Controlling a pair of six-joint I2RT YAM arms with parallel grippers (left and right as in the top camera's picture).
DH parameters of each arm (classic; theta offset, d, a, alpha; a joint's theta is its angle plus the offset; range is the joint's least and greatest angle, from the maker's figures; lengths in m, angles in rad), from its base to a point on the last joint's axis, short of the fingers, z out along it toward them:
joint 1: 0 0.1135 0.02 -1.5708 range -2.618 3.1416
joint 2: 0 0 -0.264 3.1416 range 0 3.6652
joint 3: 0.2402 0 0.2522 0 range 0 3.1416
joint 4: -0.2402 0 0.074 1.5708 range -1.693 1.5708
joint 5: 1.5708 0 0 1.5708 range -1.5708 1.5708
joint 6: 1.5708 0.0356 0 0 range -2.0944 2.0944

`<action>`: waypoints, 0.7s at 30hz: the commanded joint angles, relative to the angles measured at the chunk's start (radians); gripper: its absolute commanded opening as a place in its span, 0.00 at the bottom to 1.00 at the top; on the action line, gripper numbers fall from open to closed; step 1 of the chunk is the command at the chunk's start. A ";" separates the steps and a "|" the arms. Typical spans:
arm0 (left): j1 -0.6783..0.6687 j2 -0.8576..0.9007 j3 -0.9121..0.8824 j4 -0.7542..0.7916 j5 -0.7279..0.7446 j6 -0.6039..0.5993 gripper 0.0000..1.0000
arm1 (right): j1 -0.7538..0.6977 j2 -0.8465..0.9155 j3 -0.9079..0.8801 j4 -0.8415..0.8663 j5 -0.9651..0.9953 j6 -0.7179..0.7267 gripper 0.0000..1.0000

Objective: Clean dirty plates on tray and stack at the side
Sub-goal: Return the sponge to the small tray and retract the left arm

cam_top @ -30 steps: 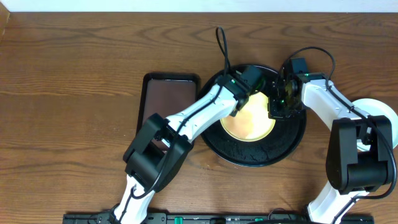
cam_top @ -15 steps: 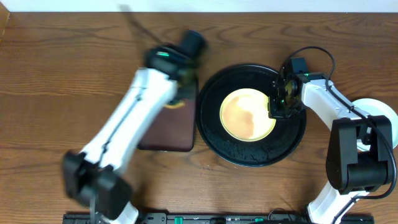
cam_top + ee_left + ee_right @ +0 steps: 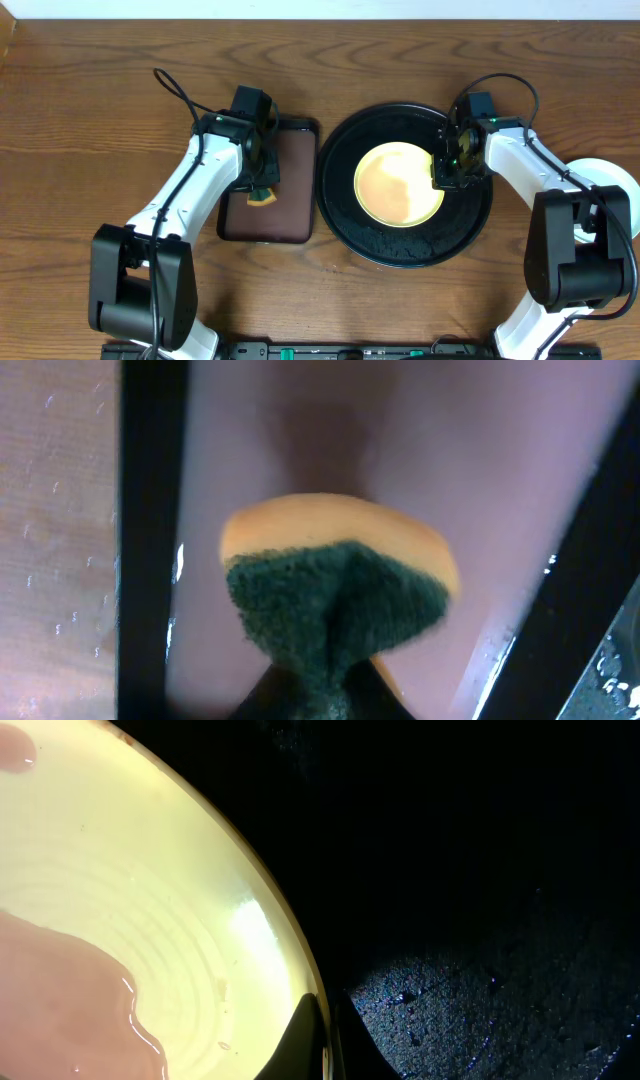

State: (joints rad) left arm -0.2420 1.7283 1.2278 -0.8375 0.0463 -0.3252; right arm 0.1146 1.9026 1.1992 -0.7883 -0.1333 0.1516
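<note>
On the brown wood-grain surface, right of centre: the large round black tray, carrying 1 pale yellow plate at its middle, with a pinkish-brown smear pooled on it. Just left of it, nearly touching: a dark-brown rectangular tray. Over that one, the left end effector, pinching a sponge with orange body and green scrub face, low over the brown floor. At the plate's right rim, the right end effector, closed, tips against the edge; grip on the rim itself not discernible. At the far right edge, a pale round object, half hidden behind the right arm. Along the top, a narrow white strip of wall. Small wet specks on the wood beside the brown tray.
</note>
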 commanded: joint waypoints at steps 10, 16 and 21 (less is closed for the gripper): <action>0.135 -0.301 0.173 -0.200 0.054 0.011 0.80 | 0.007 -0.084 0.031 0.019 0.046 -0.079 0.01; 0.211 -0.478 0.173 -0.228 0.032 0.011 0.81 | 0.126 -0.297 0.056 0.030 0.073 -0.098 0.01; 0.212 -0.528 0.173 -0.228 0.032 0.011 0.81 | 0.250 -0.375 0.058 0.117 0.084 -0.097 0.01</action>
State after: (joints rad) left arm -0.0341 1.2175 1.3918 -1.0645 0.0910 -0.3168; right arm 0.3061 1.5478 1.2442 -0.6979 -0.0593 0.0673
